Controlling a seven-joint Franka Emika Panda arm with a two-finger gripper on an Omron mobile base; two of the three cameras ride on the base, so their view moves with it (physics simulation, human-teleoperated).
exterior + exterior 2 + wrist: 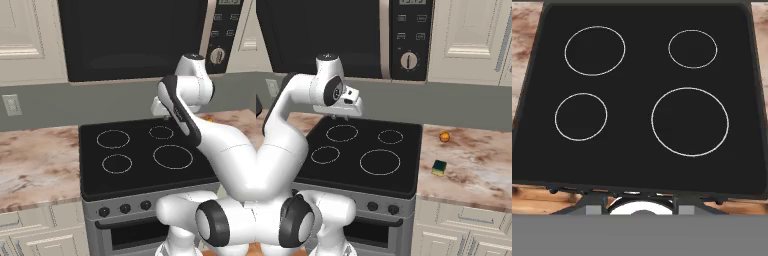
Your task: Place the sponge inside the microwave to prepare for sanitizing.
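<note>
Tool (338, 117) above stove (363, 155), state unclear; no legible writing on microwave (346, 35)

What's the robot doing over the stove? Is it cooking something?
Not cooking. The robot's claw hangs above the black stove and holds nothing. The sponge it needs lies on the counter to the right of the stove, near a small orange ball. The microwave up above has its door shut, so the sponge job has hardly begun.
</note>
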